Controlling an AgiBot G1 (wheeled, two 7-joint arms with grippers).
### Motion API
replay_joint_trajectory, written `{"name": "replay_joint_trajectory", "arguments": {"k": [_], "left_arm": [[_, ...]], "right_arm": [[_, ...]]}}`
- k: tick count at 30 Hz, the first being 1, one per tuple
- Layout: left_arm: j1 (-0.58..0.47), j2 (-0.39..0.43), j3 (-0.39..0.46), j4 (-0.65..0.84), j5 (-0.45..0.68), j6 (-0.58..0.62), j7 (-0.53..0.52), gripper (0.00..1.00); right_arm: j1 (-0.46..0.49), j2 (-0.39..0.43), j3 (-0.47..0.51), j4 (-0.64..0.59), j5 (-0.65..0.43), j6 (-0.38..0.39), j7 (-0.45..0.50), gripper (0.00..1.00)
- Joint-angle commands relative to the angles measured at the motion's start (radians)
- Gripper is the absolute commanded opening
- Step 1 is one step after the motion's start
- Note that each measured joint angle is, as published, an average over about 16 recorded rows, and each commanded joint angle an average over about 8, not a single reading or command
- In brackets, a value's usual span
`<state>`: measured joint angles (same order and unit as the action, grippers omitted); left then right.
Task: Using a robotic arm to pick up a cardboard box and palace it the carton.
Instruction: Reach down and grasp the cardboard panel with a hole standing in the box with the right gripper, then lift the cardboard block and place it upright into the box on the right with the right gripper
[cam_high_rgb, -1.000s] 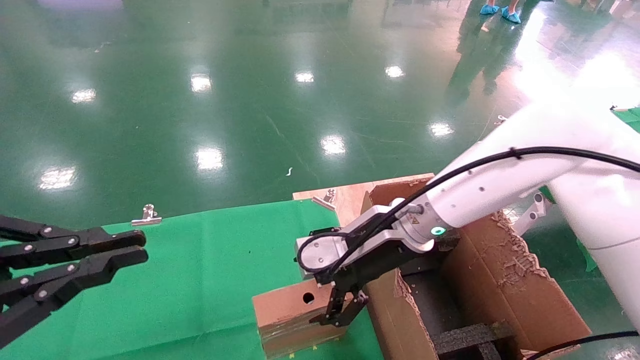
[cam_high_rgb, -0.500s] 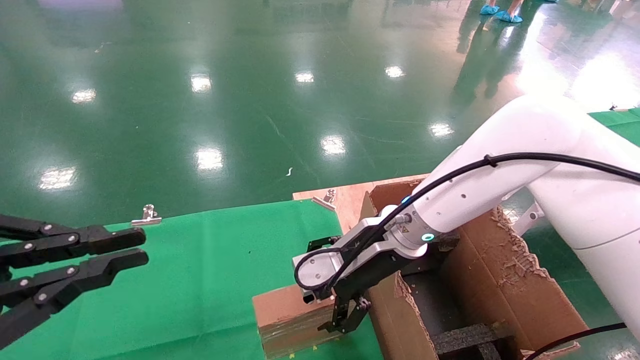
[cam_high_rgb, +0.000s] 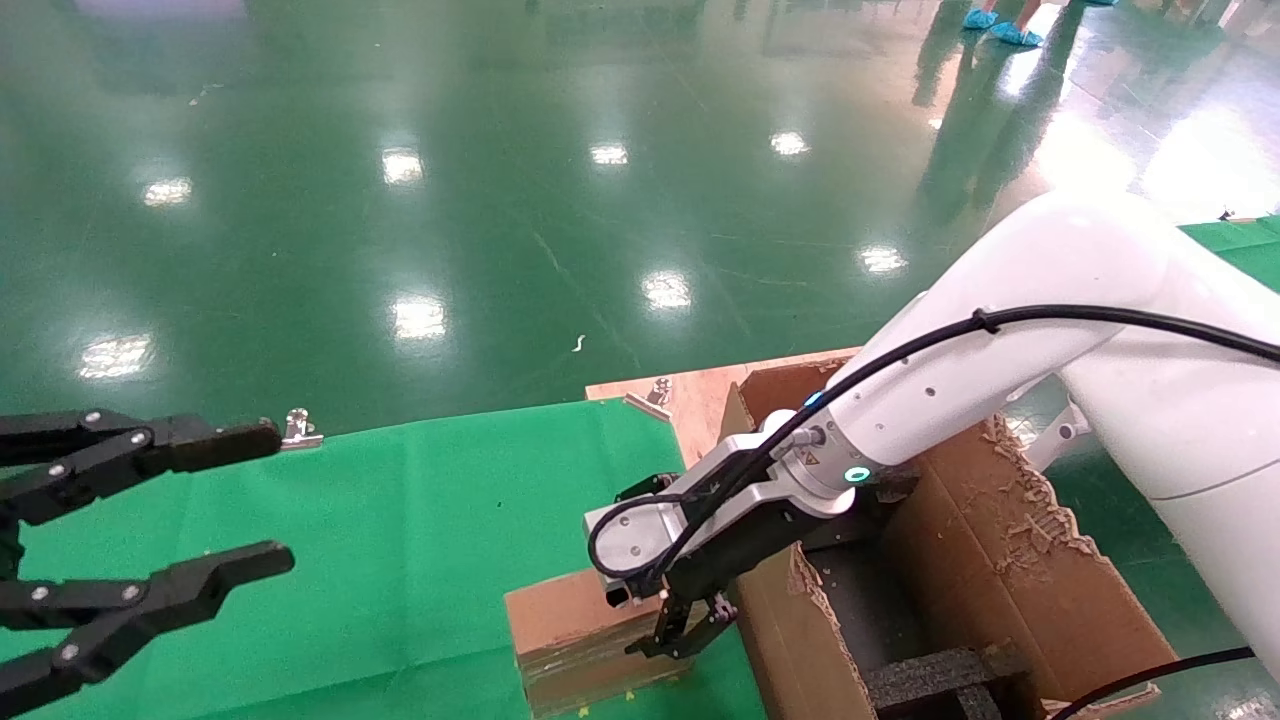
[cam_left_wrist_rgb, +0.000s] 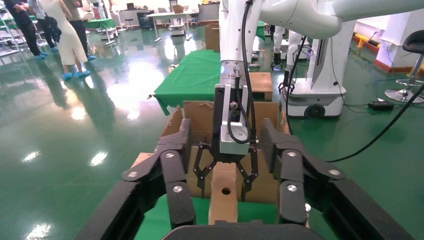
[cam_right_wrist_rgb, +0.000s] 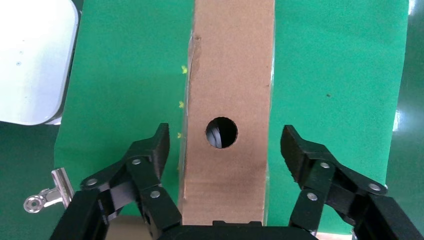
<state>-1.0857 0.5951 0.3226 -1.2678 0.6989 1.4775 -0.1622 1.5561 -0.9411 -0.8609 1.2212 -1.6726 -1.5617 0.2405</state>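
The small cardboard box (cam_high_rgb: 565, 625) with a round hole lies on the green cloth, just left of the large torn-flapped carton (cam_high_rgb: 1000, 560). My right gripper (cam_high_rgb: 682, 638), on the white arm with the green ring light, is low over the box's end nearest the carton. In the right wrist view this gripper (cam_right_wrist_rgb: 225, 150) is open. Its fingers (cam_right_wrist_rgb: 150, 150) straddle the box (cam_right_wrist_rgb: 232, 75) on both long sides, with gaps to it. My left gripper (cam_high_rgb: 262, 500) hovers partly open at the far left and faces the box (cam_left_wrist_rgb: 223, 200).
The green cloth (cam_high_rgb: 400, 520) covers the table. A metal binder clip (cam_high_rgb: 295, 428) sits at its far edge. A bare wooden board (cam_high_rgb: 690, 395) lies behind the carton. Black foam inserts (cam_high_rgb: 940, 675) sit at the carton's ends. Shiny green floor lies beyond.
My left gripper has opened a little from nearly shut. My right gripper came down over the box a second ago and has hardly moved since.
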Motion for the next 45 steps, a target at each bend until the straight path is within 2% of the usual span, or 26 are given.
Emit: {"name": "replay_joint_trajectory", "arguments": {"k": [1, 14, 20, 29, 39, 45], "left_arm": [[0.000, 0.000, 0.000, 0.000, 0.000, 0.000, 0.000, 1.00], [0.000, 0.000, 0.000, 0.000, 0.000, 0.000, 0.000, 1.00], [0.000, 0.000, 0.000, 0.000, 0.000, 0.000, 0.000, 1.00], [0.000, 0.000, 0.000, 0.000, 0.000, 0.000, 0.000, 1.00], [0.000, 0.000, 0.001, 0.000, 0.000, 0.000, 0.000, 1.00], [0.000, 0.000, 0.001, 0.000, 0.000, 0.000, 0.000, 1.00]], "right_arm": [[-0.001, 0.000, 0.001, 0.000, 0.000, 0.000, 0.000, 0.00], [-0.002, 0.001, 0.003, -0.003, 0.006, 0.000, 0.001, 0.00], [0.029, 0.002, 0.002, -0.044, 0.047, -0.010, -0.007, 0.00], [0.216, 0.005, -0.036, -0.225, 0.157, -0.028, -0.111, 0.00], [0.477, 0.040, -0.148, -0.424, 0.278, -0.032, -0.237, 0.00], [0.554, 0.054, -0.219, -0.510, 0.348, -0.033, -0.277, 0.00]]}}
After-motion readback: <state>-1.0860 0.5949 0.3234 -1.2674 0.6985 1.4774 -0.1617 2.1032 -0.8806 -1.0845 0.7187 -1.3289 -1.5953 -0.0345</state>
